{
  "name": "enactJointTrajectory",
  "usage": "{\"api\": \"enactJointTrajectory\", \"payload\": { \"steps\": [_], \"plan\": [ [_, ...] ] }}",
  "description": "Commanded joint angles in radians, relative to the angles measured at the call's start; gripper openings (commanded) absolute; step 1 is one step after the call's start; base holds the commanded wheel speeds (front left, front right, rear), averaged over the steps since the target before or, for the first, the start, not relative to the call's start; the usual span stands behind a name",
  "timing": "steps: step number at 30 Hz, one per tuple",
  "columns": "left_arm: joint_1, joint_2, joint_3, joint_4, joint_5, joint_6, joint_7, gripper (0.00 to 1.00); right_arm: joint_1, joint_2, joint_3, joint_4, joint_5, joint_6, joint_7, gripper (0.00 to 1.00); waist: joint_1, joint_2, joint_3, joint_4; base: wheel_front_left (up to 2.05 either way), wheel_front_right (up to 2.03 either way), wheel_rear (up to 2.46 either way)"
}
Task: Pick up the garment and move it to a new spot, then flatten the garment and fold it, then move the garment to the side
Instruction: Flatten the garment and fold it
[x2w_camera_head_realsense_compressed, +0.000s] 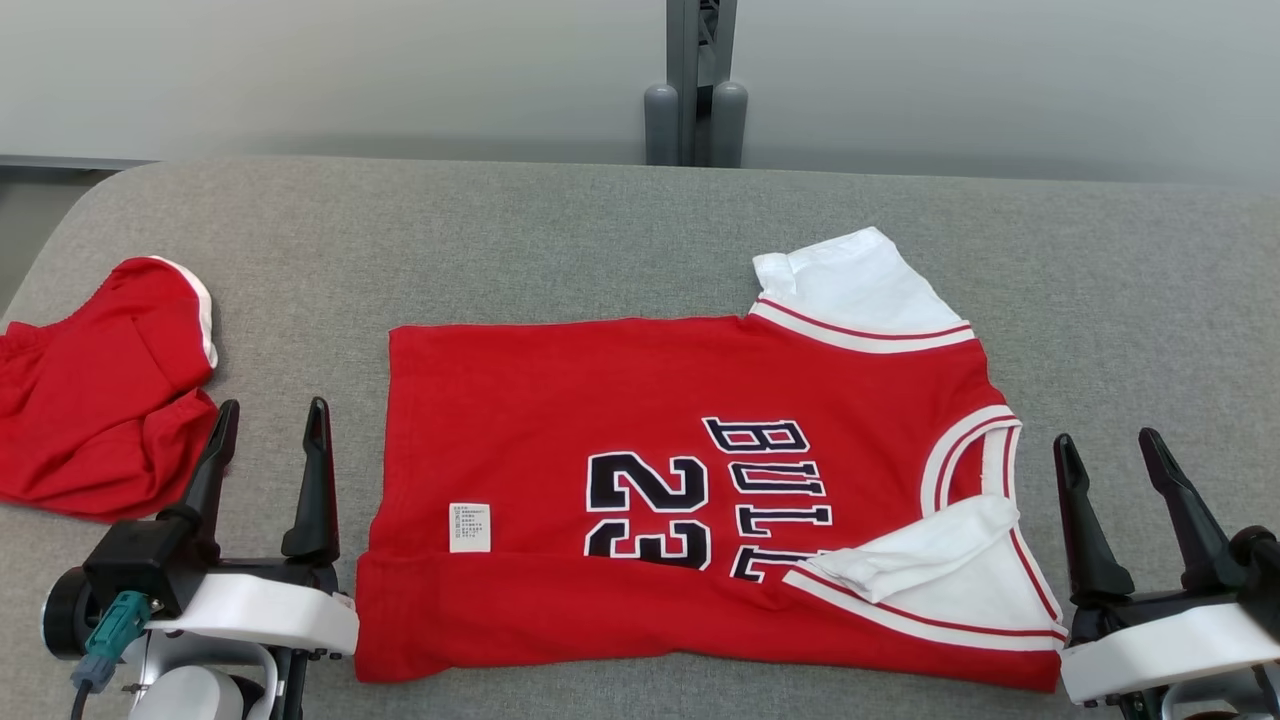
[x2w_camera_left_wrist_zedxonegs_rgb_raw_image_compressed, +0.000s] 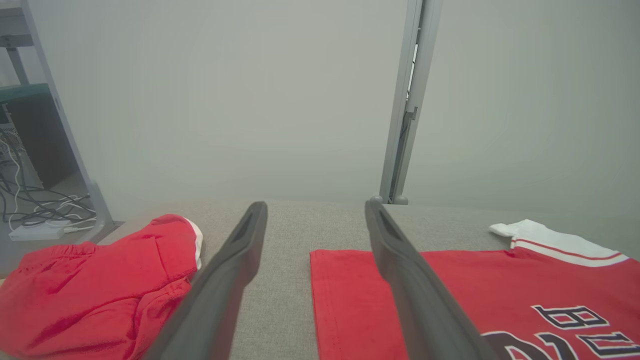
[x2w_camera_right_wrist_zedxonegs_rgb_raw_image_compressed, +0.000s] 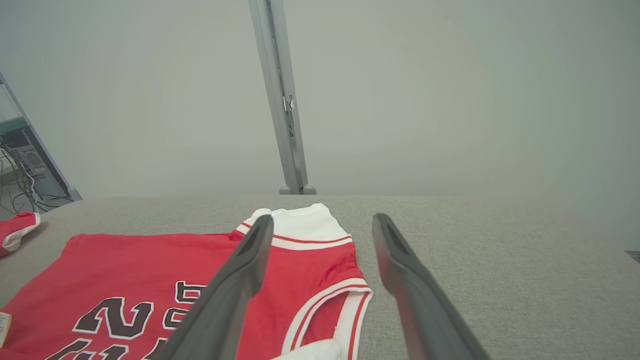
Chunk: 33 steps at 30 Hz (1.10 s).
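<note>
Grey table (x2w_camera_head_realsense_compressed: 600, 230): red shirt (x2w_camera_head_realsense_compressed: 540, 400) lies flat at centre. Red shorts (x2w_camera_head_realsense_compressed: 90, 400) bunched at the left edge. Left gripper (x2w_camera_head_realsense_compressed: 273, 410) and right gripper (x2w_camera_head_realsense_compressed: 1105, 440) flank the shirt, both released, empty. Risk: the turned-in near sleeve (x2w_camera_head_realsense_compressed: 930, 560) would trap creases if folded over unsmoothed.

Crumpled red shorts (x2w_camera_head_realsense_compressed: 95, 390) (white-trimmed) on grey table (x2w_camera_head_realsense_compressed: 600, 240), metal post (x2w_camera_head_realsense_compressed: 697, 80) behind
</note>
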Motion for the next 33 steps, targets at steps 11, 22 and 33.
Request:
{"api": "enactJointTrajectory", "payload": {
  "steps": [11, 22, 33],
  "plan": [
    [-0.029, -0.029, 0.049, 0.029, 0.044, -0.052, -0.007, 1.00, 0.002, 0.003, 0.001, 0.007, 0.010, 0.000, 0.005, 1.00, 0.0000, 0.0000, 0.009, 0.001, 0.00, 0.00, 0.00],
    [-0.269, -0.011, 0.017, 0.209, 0.021, -0.166, 0.052, 1.00, -0.061, 0.003, 0.034, -0.004, 0.004, 0.000, 0.004, 1.00, 0.0000, 0.0000, 0.120, -0.041, 0.00, 0.00, 0.00],
    [-0.529, 0.057, -0.003, 0.544, -0.063, -0.291, 0.158, 1.00, -0.149, 0.005, 0.080, 0.035, 0.020, 0.000, -0.040, 1.00, 0.0000, 0.0000, 0.275, -0.119, 0.00, 0.00, 0.00]
  ]
}}
